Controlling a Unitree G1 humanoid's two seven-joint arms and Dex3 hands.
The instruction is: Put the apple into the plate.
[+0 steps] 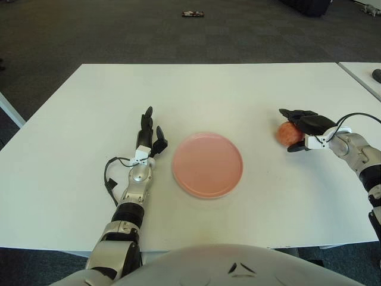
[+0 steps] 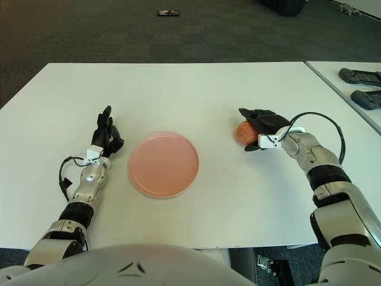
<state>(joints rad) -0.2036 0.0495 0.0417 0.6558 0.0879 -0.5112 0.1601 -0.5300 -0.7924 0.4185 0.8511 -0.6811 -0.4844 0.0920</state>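
A reddish-orange apple [image 1: 287, 134] is at the right of the white table [image 1: 196, 89]. My right hand [image 1: 292, 130] is open around it from the right, black fingers [image 1: 297, 114] arched over its top and the thumb against its near side. Whether the apple touches the table I cannot tell. The pink plate [image 1: 207, 164] sits empty at the table's middle, well to the left of the apple. My left hand [image 1: 149, 132] shows just left of the plate, fingers stretched out and holding nothing.
A second table [image 2: 351, 89] at the far right carries two dark devices [image 2: 364, 98]. A black cable [image 1: 110, 179] loops beside my left forearm. A small object [image 1: 192, 12] lies on the dark carpet beyond the table.
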